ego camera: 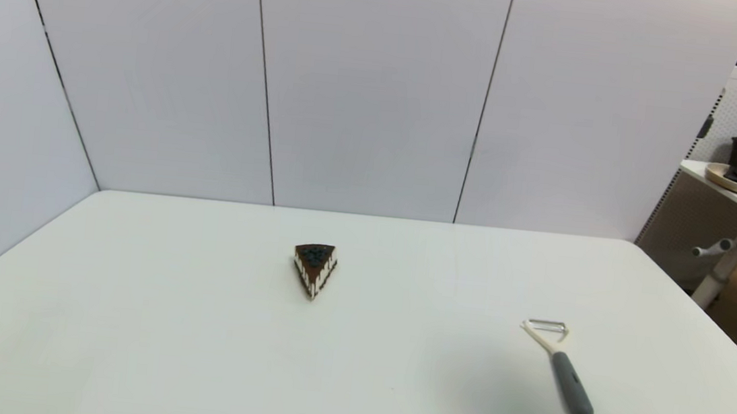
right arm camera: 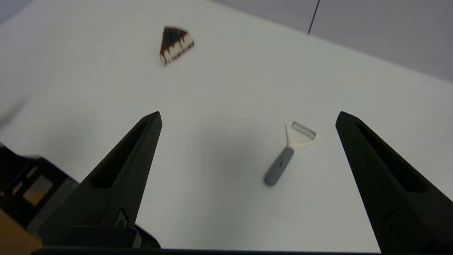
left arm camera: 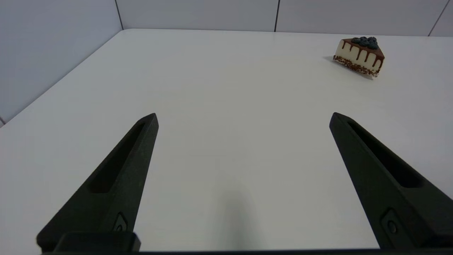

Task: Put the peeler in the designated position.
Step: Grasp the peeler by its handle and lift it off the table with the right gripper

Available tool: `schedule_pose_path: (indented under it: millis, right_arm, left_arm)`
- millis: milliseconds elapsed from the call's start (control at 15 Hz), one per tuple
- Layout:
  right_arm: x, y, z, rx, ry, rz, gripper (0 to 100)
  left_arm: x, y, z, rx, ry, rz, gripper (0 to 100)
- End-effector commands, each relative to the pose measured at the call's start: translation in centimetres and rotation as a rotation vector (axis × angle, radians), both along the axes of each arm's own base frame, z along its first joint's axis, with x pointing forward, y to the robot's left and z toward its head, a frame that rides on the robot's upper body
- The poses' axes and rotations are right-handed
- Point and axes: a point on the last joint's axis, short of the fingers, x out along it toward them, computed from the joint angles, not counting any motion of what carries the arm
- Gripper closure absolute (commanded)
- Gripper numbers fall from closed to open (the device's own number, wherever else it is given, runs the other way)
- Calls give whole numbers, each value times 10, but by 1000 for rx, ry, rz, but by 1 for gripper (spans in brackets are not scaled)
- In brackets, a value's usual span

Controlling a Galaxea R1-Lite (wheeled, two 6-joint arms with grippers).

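The peeler [ego camera: 559, 366] lies flat on the white tabletop [ego camera: 192, 352], at about four o'clock from the cake slice [ego camera: 314, 269] and well apart from it, with its handle toward the robot. The right gripper [right arm camera: 247, 117] hovers high up and back from the peeler, jaws wide and empty. The left gripper [left arm camera: 244, 117] is low over bare tabletop, jaws wide.

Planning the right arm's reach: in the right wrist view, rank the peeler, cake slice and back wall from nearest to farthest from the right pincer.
1. Peeler, lying flat just ahead of the open right pincer.
2. Cake slice, mid-table toward the robot's left.
3. Back wall, beyond the table's far edge.
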Motion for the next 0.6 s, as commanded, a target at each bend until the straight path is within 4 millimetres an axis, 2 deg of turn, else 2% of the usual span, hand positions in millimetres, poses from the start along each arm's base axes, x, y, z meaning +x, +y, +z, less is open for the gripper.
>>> schedule_pose_path:
  millis: [67,400,600]
  right_arm:
    - [42,10,-35,-91,302,22,0]
    - [64,17,-86,-217,528,-109,0]
    - [78,23,-107,-235,648,-199,0]
  left_arm:
    - [0,0,0,0,1,0,0]
    - [0,0,0,0,1,0,0]
    - [0,0,0,0,-2,0,0]
